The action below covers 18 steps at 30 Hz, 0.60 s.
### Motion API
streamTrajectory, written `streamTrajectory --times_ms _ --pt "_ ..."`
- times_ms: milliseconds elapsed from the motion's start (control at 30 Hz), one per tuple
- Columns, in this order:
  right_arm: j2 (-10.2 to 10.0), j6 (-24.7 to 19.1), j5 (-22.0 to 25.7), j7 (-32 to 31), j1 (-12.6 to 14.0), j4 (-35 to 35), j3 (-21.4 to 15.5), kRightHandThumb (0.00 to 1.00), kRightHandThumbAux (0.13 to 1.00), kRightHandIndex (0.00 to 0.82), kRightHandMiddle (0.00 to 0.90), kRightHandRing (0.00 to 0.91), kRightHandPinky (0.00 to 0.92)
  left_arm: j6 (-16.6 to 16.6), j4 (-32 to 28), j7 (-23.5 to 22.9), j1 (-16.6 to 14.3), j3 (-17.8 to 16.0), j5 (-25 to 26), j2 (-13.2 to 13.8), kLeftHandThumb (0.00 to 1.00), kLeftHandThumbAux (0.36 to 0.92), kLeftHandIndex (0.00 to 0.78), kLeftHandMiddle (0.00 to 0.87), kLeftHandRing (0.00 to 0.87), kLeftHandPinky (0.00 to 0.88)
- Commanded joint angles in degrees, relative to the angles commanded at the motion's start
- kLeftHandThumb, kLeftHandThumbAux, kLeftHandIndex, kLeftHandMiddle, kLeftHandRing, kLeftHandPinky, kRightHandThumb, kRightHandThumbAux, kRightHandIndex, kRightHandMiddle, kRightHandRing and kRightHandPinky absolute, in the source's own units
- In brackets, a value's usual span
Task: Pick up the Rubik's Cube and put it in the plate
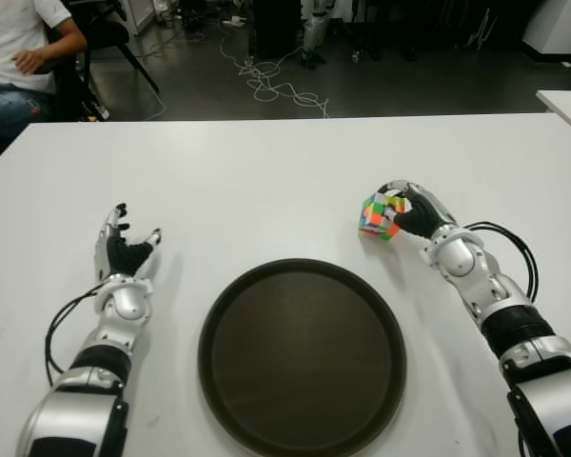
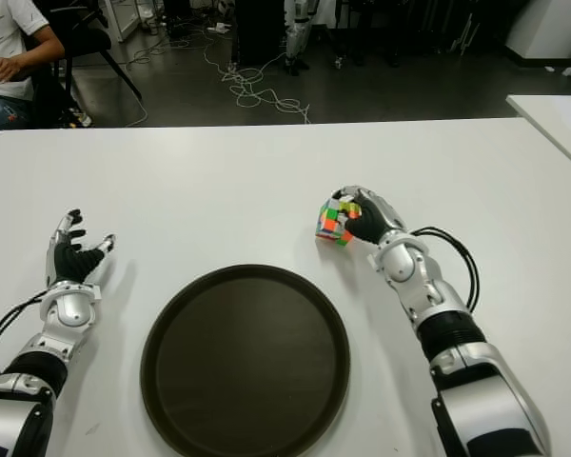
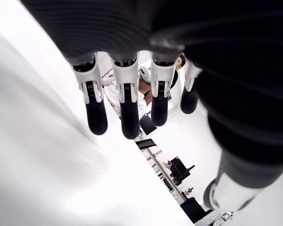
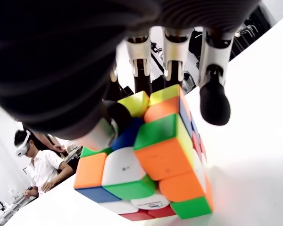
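On the white counter (image 1: 266, 181), the multicoloured scrambled Rubik's Cube (image 1: 380, 215) sits inside the right hand (image 1: 411, 211), whose fingers (image 4: 212, 96) curl around it. The round dark plate (image 1: 302, 357) lies straight in front of the robot. The left hand (image 1: 124, 252) is open beyond the plate.

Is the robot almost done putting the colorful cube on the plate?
Not yet. The right robot hand has reached the Rubik's Cube and curls its fingers around it, but the cube looks still on the table. The plate holds nothing. Lifting, carrying and dropping it in remain. The left robot hand shows open, left of the plate.
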<state>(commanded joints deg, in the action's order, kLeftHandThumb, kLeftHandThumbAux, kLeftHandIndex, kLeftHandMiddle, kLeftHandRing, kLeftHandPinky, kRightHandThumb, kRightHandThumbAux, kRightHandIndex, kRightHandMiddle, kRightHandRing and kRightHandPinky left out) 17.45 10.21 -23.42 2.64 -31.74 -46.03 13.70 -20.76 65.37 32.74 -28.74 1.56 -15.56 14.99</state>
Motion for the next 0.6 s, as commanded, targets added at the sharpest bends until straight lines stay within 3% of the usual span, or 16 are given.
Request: streamTrajectory --times_ms 133,600 --pt "-0.1 0.1 0.0 0.0 0.0 0.1 -0.1 0.694 0.726 0.433 0.765 0.772 0.773 0.1 -0.1 0.1 0.0 0.1 0.0 0.0 0.150 0.731 0.102 0.147 0.151 0.157" --pt "-0.2 0.8 0.0 0.1 0.1 0.0 -0.3 0.694 0.726 0.432 0.755 0.764 0.763 -0.1 0.1 -0.5 0.0 0.0 0.3 0.0 0.154 0.720 0.095 0.142 0.155 0.175"
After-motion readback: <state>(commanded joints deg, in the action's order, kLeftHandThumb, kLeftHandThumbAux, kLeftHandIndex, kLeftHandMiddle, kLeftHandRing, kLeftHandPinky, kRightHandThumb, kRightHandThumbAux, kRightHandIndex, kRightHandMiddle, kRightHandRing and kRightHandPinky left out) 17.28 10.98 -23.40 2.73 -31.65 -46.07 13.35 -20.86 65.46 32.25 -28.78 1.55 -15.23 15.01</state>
